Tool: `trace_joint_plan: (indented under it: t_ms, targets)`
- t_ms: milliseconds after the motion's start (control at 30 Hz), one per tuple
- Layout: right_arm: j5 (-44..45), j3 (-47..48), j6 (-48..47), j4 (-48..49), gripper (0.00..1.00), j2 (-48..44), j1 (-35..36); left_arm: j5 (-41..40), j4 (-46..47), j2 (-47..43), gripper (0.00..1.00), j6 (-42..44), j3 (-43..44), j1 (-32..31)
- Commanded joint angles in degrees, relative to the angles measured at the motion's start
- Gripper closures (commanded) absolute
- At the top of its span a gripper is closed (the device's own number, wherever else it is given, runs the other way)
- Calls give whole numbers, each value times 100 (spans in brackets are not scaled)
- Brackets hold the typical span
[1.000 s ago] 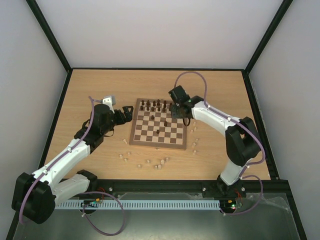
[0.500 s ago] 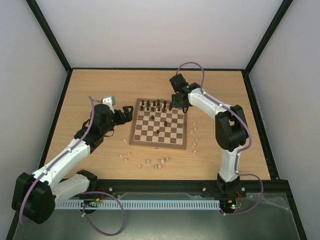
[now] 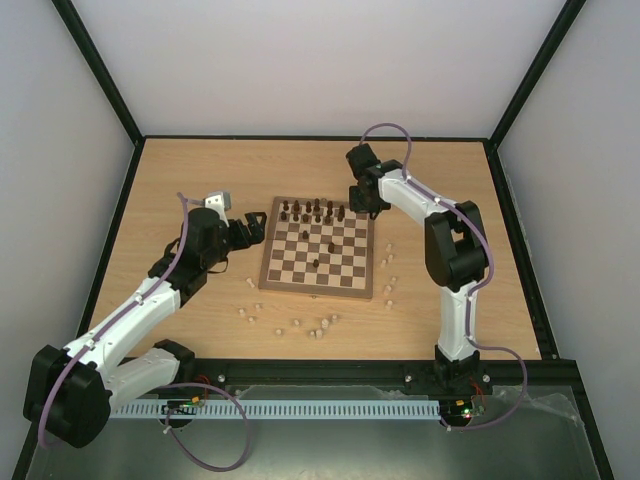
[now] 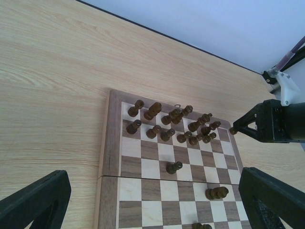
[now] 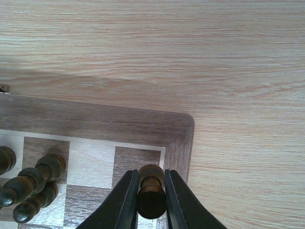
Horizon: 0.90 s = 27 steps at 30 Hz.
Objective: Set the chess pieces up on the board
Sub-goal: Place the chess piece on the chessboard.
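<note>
R gripper (image 5: 151, 177): clamped on dark piece (image 5: 151, 191), over board (image 5: 95, 121) far-R corner.
L gripper (image 3: 257, 226): jaws wide apart, just beside board's L edge.

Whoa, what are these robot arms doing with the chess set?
They are setting up a chess game. The right gripper pinches a small dark brown wooden chess piece over the far right corner of the square checkered wooden board. Other dark pieces stand along its far rows. The left gripper hangs open beside the board's left edge, holding nothing. Little pale beige pieces lie scattered on the wooden table.
</note>
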Motion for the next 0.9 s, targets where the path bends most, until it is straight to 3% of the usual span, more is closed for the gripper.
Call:
trace_joint_plan:
  t_ms: [0, 533, 733, 867]
  targets:
    - [-138, 150, -89, -320, 83, 132, -5, 5, -13, -43, 0, 34, 196, -29]
    - [-228, 180, -119, -257, 81, 324, -6, -22, -26, -38, 0, 38, 200, -29]
    - [-236, 175, -118, -262, 72, 291, -6, -33, -26, -51, 0, 38, 199, -29]
    - [-204, 134, -73, -259, 60, 109, -6, -40, -26, -43, 0, 38, 202, -29]
